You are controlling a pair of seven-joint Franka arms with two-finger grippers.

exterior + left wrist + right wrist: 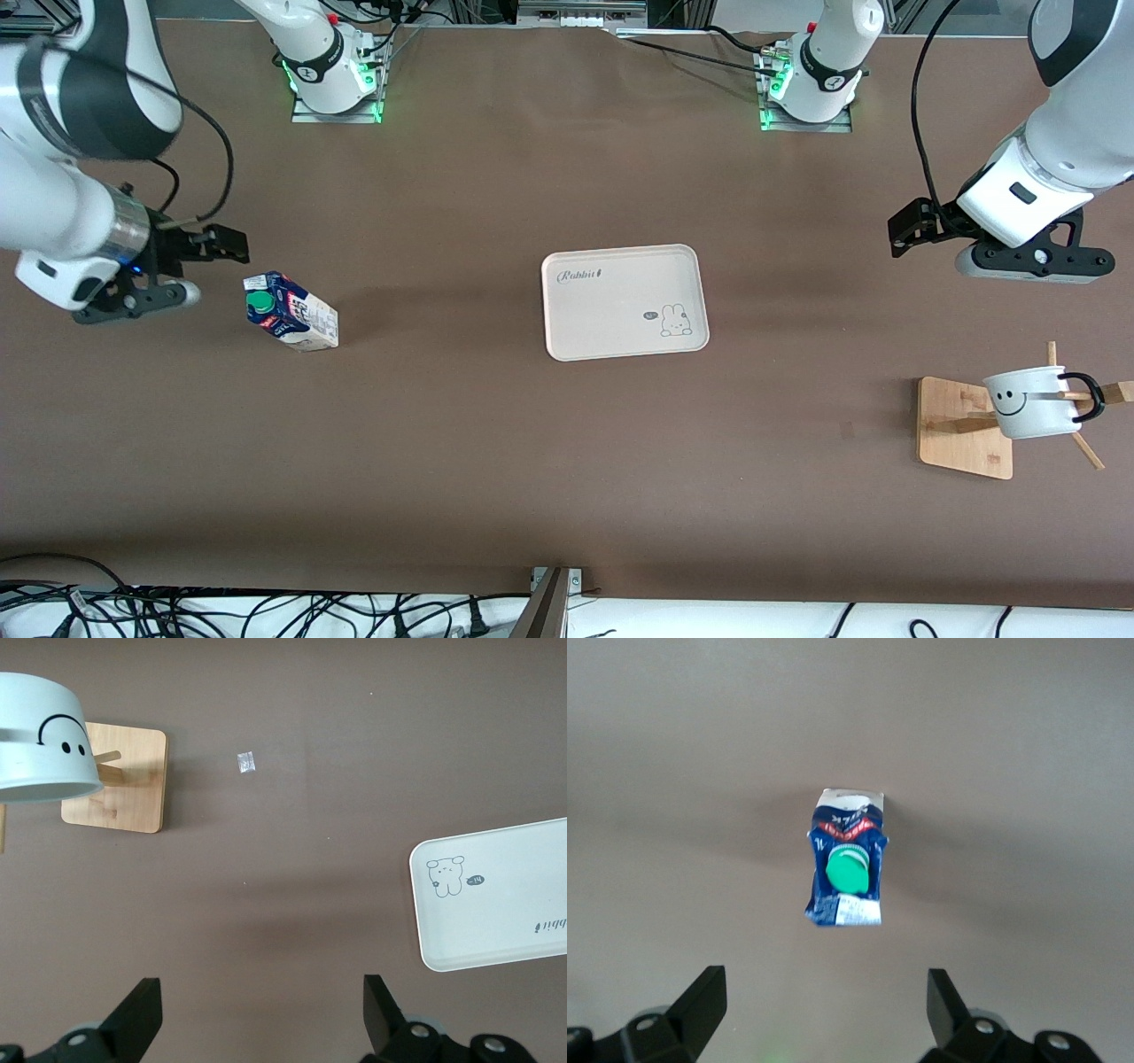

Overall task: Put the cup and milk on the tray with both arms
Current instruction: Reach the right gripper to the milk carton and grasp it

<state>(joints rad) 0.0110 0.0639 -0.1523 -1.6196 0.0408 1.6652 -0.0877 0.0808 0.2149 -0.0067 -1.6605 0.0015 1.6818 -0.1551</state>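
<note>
The cream tray [625,301] [496,904] lies in the middle of the table with nothing on it. The milk [291,312] [848,870], a blue-and-white carton with a green cap, stands toward the right arm's end. My right gripper [133,299] [828,1005] hangs open and empty over the table beside it, farther toward that end. The cup [1035,403] [40,740], a white mug with a smiley face, hangs on a wooden rack at the left arm's end. My left gripper [1035,264] [263,1010] is open and empty over bare table, above a spot farther from the front camera than the rack.
The rack has a square wooden base [952,425] [133,788] and slanted pegs. A small pale scrap [246,763] lies on the table between rack and tray. Both arm bases [332,75] stand along the table's back edge. Cables [266,611] run below its near edge.
</note>
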